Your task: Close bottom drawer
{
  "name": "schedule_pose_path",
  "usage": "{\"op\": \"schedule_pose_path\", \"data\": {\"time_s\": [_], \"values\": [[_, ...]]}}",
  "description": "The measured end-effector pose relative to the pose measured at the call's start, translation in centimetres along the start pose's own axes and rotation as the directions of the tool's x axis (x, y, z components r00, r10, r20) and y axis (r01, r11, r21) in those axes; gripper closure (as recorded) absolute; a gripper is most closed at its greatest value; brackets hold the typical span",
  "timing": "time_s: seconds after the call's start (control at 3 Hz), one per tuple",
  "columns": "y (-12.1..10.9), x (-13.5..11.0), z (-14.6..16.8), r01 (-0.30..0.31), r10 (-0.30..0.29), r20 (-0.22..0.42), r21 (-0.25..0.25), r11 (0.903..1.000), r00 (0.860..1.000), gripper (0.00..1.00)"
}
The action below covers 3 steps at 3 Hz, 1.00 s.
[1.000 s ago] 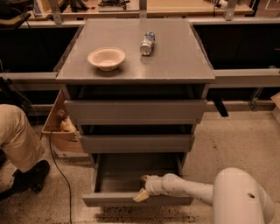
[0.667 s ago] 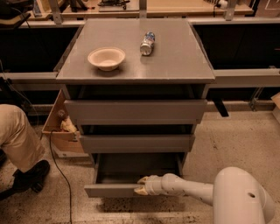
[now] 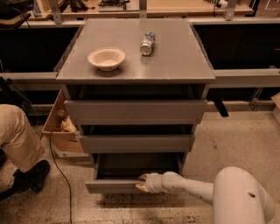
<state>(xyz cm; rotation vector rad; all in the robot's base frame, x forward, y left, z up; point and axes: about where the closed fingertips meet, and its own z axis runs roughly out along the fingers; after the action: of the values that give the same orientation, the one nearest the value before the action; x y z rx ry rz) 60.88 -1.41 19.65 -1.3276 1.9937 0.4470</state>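
Low at the half-open bottom drawer [image 3: 111,187] sits the gripper [image 3: 141,183]

Matt grey bottom drawer [image 3: 112,187] — smooth pale hand [image 3: 141,183] at its front

A robot lab or workshop.
Long workbenches [image 3: 175,6] with what may be tools run along the back. A grey drawer cabinet [image 3: 175,61] stands on a speckled hard floor [image 3: 236,135], beside a cardboard box [image 3: 59,133] of oddments and a loose cable [image 3: 61,175]. The robot's gripper [image 3: 142,183] is at the bottom drawer [image 3: 111,187] front.
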Motion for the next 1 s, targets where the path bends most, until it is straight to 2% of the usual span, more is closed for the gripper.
{"op": "schedule_pose_path", "data": {"time_s": [0.33, 0.67, 1.0], "values": [[-1.0, -0.7, -2.1, 0.006, -0.005, 0.023, -0.009, 0.9999, 1.0, 0.09], [-1.3, -1.0, -4.0, 0.005, -0.004, 0.046, -0.019, 0.9998, 0.999, 0.0], [0.2, 0.3, -6.1, -0.022, 0.025, 0.07, -0.049, 0.9985, 0.997, 0.26]]}}
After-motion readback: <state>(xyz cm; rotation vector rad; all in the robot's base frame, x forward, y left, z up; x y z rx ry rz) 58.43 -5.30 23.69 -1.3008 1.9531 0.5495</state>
